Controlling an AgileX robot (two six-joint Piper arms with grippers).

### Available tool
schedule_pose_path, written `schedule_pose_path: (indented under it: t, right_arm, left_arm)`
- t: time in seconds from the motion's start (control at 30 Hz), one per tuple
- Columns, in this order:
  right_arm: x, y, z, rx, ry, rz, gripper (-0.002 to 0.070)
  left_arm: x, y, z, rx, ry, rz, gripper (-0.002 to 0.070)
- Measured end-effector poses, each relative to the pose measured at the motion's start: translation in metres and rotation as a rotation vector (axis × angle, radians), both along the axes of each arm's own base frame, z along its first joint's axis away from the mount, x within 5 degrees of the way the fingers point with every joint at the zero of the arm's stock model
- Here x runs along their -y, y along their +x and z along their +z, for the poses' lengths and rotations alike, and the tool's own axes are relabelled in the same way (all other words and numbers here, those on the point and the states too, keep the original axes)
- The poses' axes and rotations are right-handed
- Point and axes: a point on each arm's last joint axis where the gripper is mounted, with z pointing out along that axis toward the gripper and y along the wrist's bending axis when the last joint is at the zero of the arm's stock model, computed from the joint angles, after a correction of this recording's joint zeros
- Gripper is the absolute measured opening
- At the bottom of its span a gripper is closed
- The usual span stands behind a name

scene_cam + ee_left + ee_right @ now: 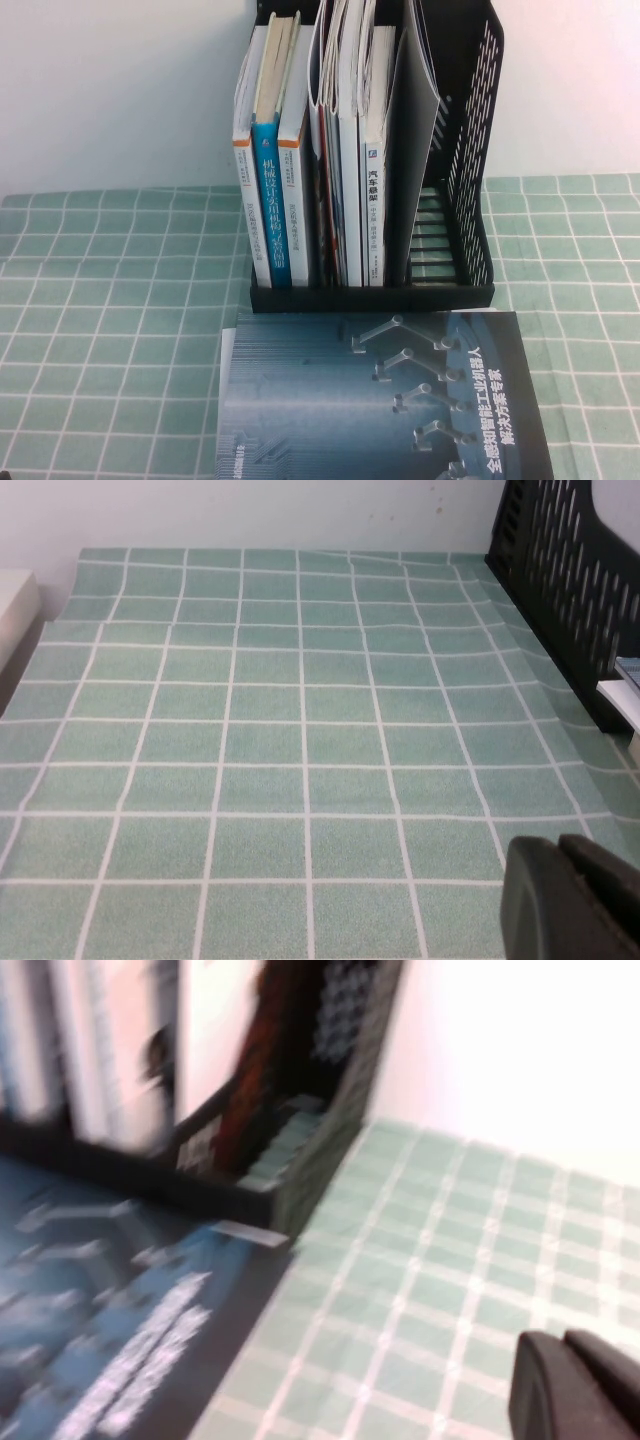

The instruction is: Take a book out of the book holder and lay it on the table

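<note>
Pale green cloth with a white grid covers the table [110, 330], the broadest thing in sight. On it, toward the back wall, stands the black book holder [470, 190], its slotted side wall and low front lip facing the camera. Flat on the cloth just in front of that lip lies the book [380, 400], dark navy cover up, silver robot-arm graphic and white title showing, its near edge running out of the high view. Judged from how things lie, the laying-down looks done; what remains is a clean retreat.

The right gripper [575, 1385] hangs over bare cloth to the book's right, jaws clenched on nothing. The blur in its wrist view hints at motion. A good withdrawal would lift straight away from the cover without dragging its corner or nudging the rack. The left gripper [570, 900] sits low over open cloth left of the holder, apart from everything; its dark fingers appear pressed together and empty.

Still upright in the rack are a cyan-spined book [270, 215], white volumes beside it, and a grey folder [415, 130] leaning in the right-hand compartment. Nothing blocks either arm's way back.
</note>
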Motion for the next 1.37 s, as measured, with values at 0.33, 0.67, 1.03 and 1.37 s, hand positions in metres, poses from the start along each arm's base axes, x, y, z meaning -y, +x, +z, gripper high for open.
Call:
schedule_pose_path:
  t: [0.33,0.67,1.03,1.37]
  right_arm:
    - [0.016,-0.015,-0.017,0.319,-0.108,-0.250,-0.0002]
    - [0.016,-0.014,-0.071,0.018,-0.067,-0.272,-0.0002]
    - [0.016,-0.015,-0.076,-0.040,-0.043,-0.279,-0.0002]
    - [0.016,-0.015,-0.076,-0.040,-0.042,-0.279,-0.0002]
  left_arm:
    - [0.000,0.000,0.000,-0.004,-0.006,0.001,-0.0003]
    - [0.000,0.000,0.000,-0.005,-0.007,0.001,-0.0003]
    - [0.000,0.000,0.000,-0.005,-0.005,0.000,-0.0003]
    - [0.000,0.000,0.000,-0.005,-0.005,0.000,-0.0002]
